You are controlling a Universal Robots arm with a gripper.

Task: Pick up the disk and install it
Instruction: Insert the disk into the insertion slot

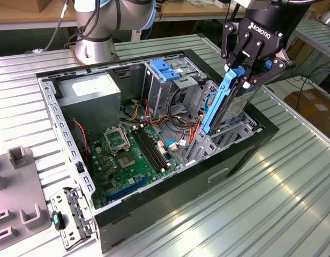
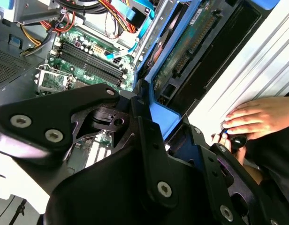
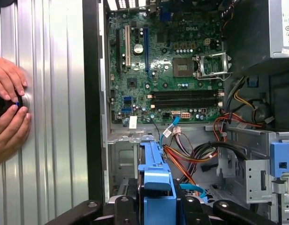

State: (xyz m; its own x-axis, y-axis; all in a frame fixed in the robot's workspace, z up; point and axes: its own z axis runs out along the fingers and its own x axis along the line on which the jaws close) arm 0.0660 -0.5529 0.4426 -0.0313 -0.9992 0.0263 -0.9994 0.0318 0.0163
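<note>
The disk [image 1: 221, 104], a dark-grey drive with bright blue side rails, hangs steeply tilted over the drive bay [image 1: 221, 140] at the exterior view's right end of the open computer case [image 1: 62, 128]. Its lower end reaches down into the bay's metal frame. My gripper [image 1: 243, 74] is shut on the disk's upper end, with black fingers [image 1: 233, 53] on either side of the blue end tab. In the second wrist view the blue tab of the disk [image 2: 162, 114] sits between the fingers. The first wrist view shows the blue rail of the disk [image 3: 155, 174] above the gripper [image 3: 156, 208].
The motherboard [image 1: 127, 155] lies on the case floor, with coloured cables [image 1: 178, 118] near the bay. A pale-blue latch plate [image 1: 164, 68] tops the rear cage. A person's hands [image 3: 8, 108] rest on the ribbed table beside the case. A grey fixture [image 1: 20, 187] stands at the exterior view's left.
</note>
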